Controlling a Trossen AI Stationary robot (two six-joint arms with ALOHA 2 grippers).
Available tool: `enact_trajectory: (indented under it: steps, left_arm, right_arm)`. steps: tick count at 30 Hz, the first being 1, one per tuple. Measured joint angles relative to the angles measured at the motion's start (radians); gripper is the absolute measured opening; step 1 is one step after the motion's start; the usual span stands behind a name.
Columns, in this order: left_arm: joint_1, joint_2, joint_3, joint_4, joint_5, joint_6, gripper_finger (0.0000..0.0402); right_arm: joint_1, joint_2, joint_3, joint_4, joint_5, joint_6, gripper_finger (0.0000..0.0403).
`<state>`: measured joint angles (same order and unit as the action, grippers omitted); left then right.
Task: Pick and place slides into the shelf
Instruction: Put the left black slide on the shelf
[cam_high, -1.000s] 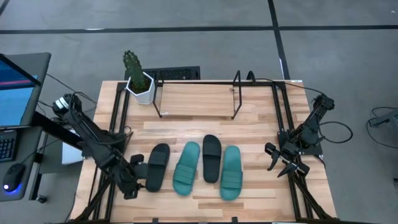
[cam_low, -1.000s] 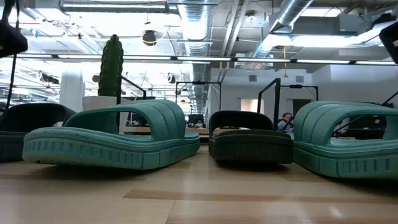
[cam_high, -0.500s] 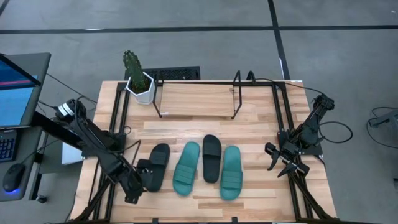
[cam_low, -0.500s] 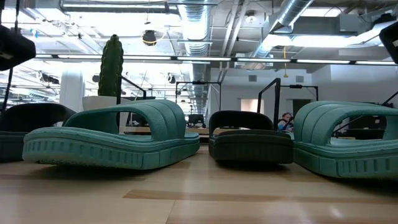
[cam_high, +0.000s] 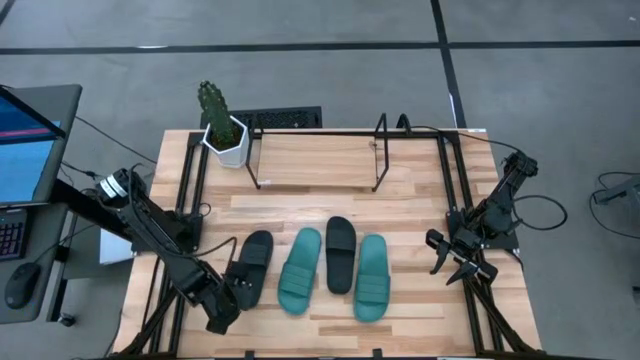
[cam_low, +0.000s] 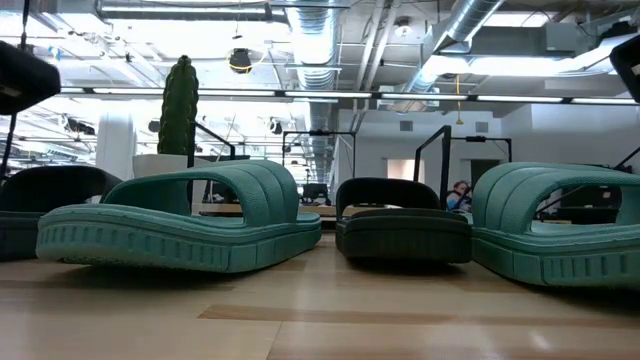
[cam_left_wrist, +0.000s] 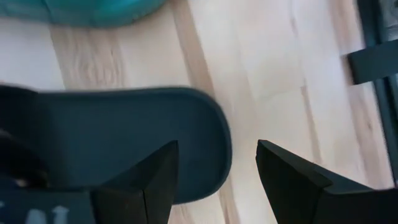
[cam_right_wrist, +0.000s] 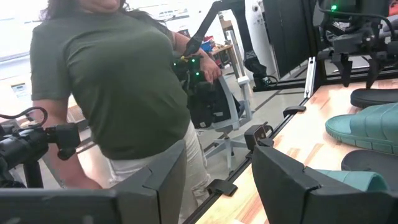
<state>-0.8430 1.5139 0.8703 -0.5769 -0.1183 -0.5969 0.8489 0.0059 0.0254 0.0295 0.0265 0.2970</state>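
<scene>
Black slide (cam_high: 252, 268) lies by our left gripper (cam_high: 232, 300), jaws spread at its heel; our right gripper (cam_high: 452, 262) waits open.

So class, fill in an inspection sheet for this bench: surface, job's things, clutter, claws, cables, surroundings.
Surface: light wood table, bare at the front.
Job's things: four slides in a row, black slide, teal slide, second black slide, second teal slide; shelf holds none.
Clutter: potted cactus by the shelf.
Claws: left claw open at the leftmost black slide's near end; right claw open, parked at the right edge.
Cables: cable off the left side.
Surroundings: a person beyond the table.
</scene>
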Motion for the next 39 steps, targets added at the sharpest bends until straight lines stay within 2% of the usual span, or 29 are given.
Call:
enact_trajectory:
  steps: [5,24,39]
  left_arm:
    - [0.0,0.037,0.0,-0.011,0.011,-0.081,0.0204]
    - [0.014,0.188,0.012,-0.008,0.014,-0.126,0.02]
    - [0.015,0.19,0.008,0.011,-0.024,-0.165,0.0181]
  right_arm:
    - [0.0,0.0,0.0,0.0,0.0,0.0,0.0169]
    - [0.0,0.0,0.0,-0.002,0.0,0.0,0.0169]
    - [0.0,0.0,0.0,-0.007,0.0,0.0,0.0169]
